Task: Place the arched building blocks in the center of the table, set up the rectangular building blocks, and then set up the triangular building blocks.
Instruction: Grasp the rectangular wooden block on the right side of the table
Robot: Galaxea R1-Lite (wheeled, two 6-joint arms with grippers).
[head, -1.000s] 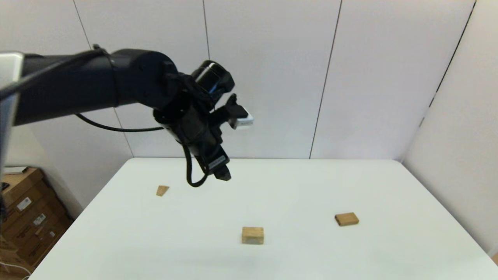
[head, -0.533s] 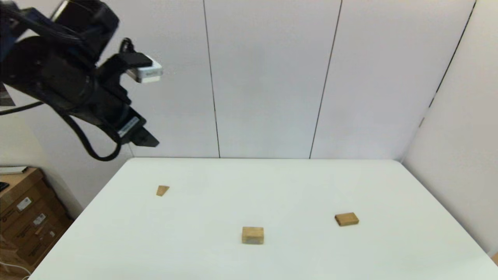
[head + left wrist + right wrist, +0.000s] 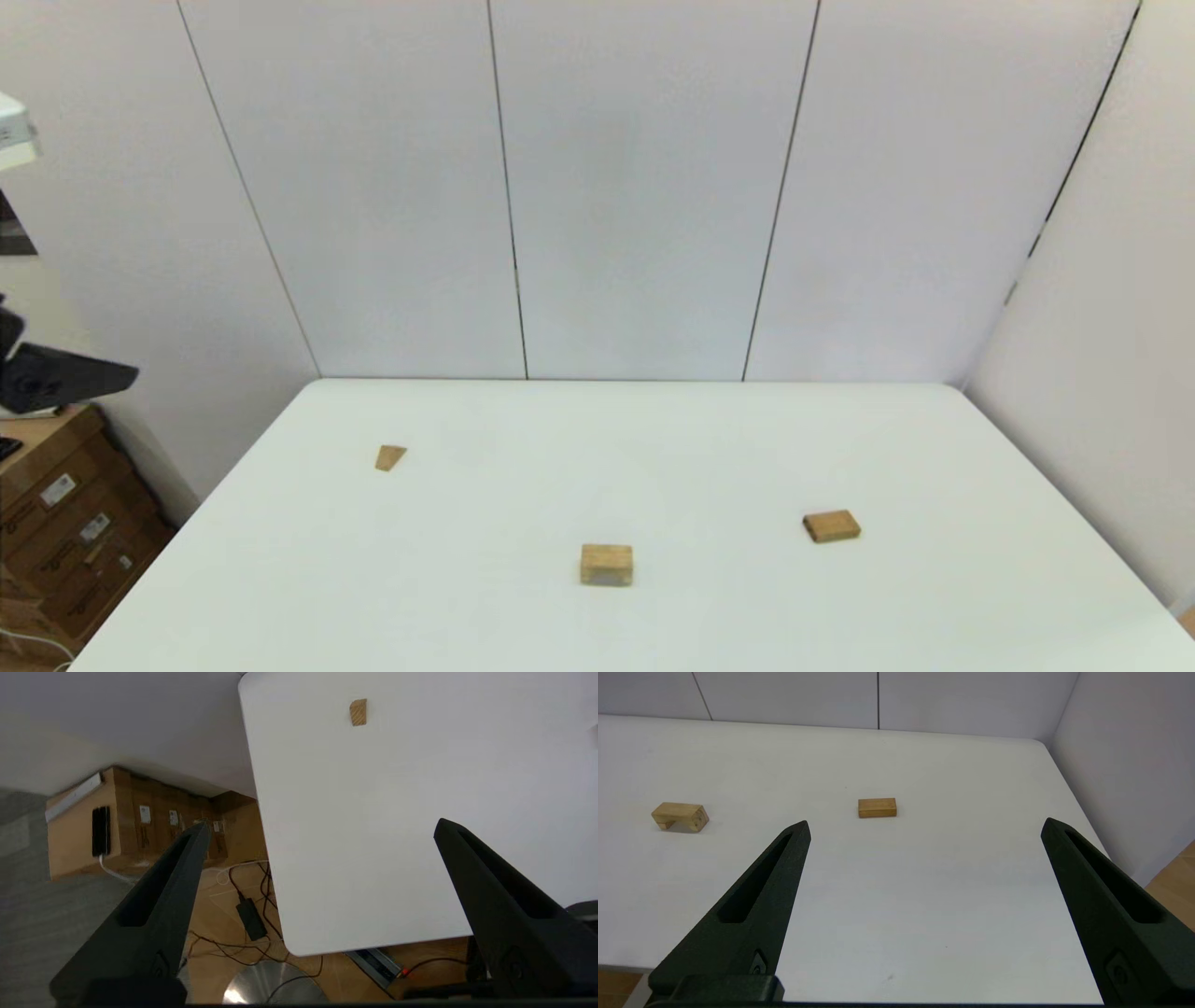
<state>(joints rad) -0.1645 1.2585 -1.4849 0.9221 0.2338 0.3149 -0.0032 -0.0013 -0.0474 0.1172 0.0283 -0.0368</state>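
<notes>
The left gripper (image 3: 322, 828) hangs off the table's left side, raised above floor and table edge, its two black fingers (image 3: 159, 896) spread wide with nothing between them; in the head view only a dark part of that arm shows at the far left edge. Below it lie the white table (image 3: 373, 858), and off the table a wooden floor with cables and stacked cardboard boxes (image 3: 140, 826). The triangular building block (image 3: 358, 712) lies flat on the table's far left part, well apart from this gripper. The right gripper (image 3: 924, 826) is out of the head view; it is held well above the near right side of the table, fingers (image 3: 756, 905) likewise wide apart and empty, facing across the tabletop. Ahead of it the rectangular building block (image 3: 877, 808) lies flat on its broad face on the right half of the table. The arched building block (image 3: 680, 816) stands near the table's middle, closer to the front edge, with its hollow facing down. All three blocks are well apart from one another.
</notes>
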